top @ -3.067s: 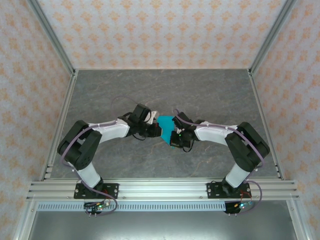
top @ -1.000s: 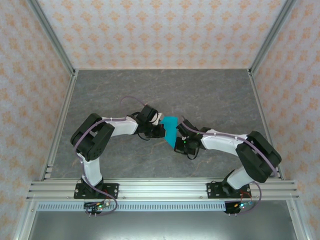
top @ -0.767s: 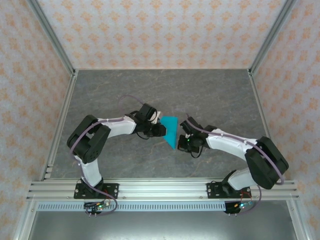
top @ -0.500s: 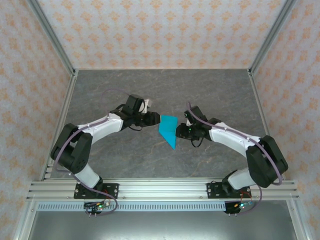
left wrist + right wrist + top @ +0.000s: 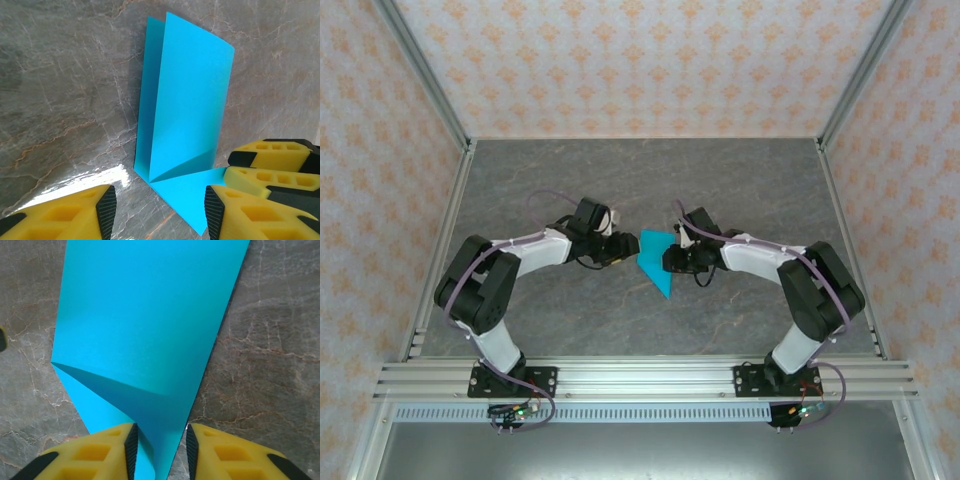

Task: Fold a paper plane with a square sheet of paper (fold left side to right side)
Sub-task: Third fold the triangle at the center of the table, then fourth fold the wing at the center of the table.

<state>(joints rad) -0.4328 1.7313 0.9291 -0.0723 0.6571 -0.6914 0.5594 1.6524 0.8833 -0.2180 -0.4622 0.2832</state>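
Closest in, the left gripper (image 5: 160,212) is seen with its yellow fingers (image 5: 75,215) spread wide, and nothing is held between them. Just ahead of the gap, toward the finger on the other arm's side, the pointed corner of the blue paper (image 5: 190,100) is found lying on the grey table (image 5: 65,75). Past that corner a slanted crease is crossed. Beyond it the sheet is doubled over, with one layer raised off the other and running away from the fingertips.

The right gripper (image 5: 159,445) is held with its fingers parted only a little, and the paper's side edge is taken in between them. A sliver of table (image 5: 260,365) can be seen between the paper's edge and one finger, so no pinch is shown. Ahead of these fingertips the paper (image 5: 150,315) widens steadily.

From above, the paper (image 5: 655,262) is found between the two tools, which are turned toward each other. The left gripper (image 5: 623,250) is just beside one edge, and the right gripper (image 5: 668,258) is at the opposite edge.
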